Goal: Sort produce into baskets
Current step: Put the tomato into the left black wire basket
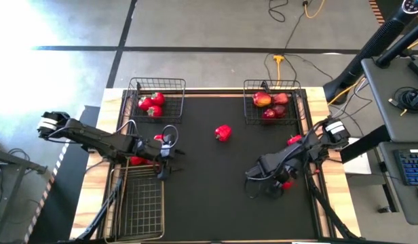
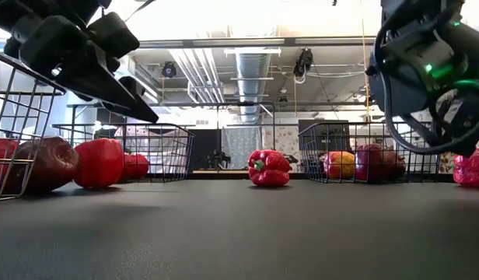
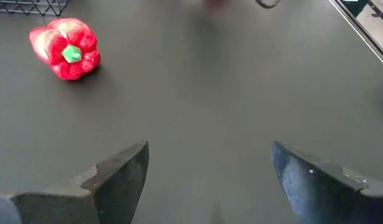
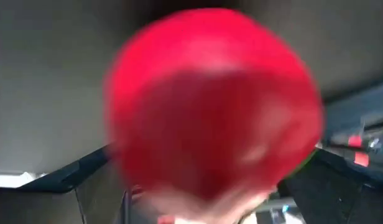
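Observation:
My right gripper (image 1: 280, 184) hangs open near the mat's right edge, slanting down over a round red fruit (image 4: 210, 106) that fills its wrist view between the two fingers (image 4: 86, 177). My left gripper (image 3: 207, 180) stands open over bare mat at the left, nothing between its fingers. A red bell pepper (image 1: 223, 133) lies alone mid-mat. Tomatoes (image 1: 151, 104) sit in the far left basket (image 1: 157, 85), and apples (image 1: 270, 105) in the far right basket (image 1: 273, 85). A long basket (image 1: 138, 203) stands at the near left. My right gripper comes at the round red fruit (image 4: 210, 106) from above at a slant, one finger on each side of it. Whether the fingers touch it I cannot tell, as the wrist view is blurred.
Loose red produce (image 1: 138, 160) lies by the long basket under the left arm, with a dark apple (image 2: 45, 163) among it. More red produce (image 1: 295, 139) lies at the mat's right edge by the right arm. A yellow cable (image 1: 280, 61) runs on the floor beyond the table.

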You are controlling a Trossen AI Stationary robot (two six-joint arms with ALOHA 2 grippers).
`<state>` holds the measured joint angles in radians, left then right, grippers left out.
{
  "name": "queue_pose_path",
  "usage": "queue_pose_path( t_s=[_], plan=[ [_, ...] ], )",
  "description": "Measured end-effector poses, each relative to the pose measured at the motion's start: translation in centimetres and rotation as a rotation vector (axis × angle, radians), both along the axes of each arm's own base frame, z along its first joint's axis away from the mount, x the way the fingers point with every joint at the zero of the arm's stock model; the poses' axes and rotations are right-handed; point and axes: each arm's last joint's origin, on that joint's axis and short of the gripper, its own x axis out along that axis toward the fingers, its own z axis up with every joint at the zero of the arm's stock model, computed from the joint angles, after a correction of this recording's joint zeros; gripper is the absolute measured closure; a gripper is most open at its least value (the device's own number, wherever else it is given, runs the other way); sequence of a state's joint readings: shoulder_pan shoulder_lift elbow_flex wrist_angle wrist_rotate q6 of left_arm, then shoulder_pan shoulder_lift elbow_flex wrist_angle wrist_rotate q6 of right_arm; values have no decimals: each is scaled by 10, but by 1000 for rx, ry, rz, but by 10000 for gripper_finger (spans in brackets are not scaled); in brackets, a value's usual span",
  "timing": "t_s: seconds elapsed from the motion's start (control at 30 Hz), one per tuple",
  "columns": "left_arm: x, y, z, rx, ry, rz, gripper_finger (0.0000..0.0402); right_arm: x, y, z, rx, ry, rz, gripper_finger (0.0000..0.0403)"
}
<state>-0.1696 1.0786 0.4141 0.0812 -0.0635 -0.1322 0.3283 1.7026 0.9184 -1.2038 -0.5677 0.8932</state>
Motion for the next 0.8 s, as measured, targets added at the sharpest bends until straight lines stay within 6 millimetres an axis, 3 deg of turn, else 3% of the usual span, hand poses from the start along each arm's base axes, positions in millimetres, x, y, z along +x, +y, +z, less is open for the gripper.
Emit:
queue_pose_path(
  t_s=[0.27, 0.6, 0.8],
  plan=[
    [3, 0, 5, 0, -62, -1, 80, 5, -1, -13, -14, -121, 58, 35],
    [8, -1, 5, -5, -100, 0, 80, 21, -6, -11, -60, -216, 6, 36],
    [9, -1, 4, -8, -96, 2, 80, 29, -3, -7, -72, -240, -33, 79]
  ],
)
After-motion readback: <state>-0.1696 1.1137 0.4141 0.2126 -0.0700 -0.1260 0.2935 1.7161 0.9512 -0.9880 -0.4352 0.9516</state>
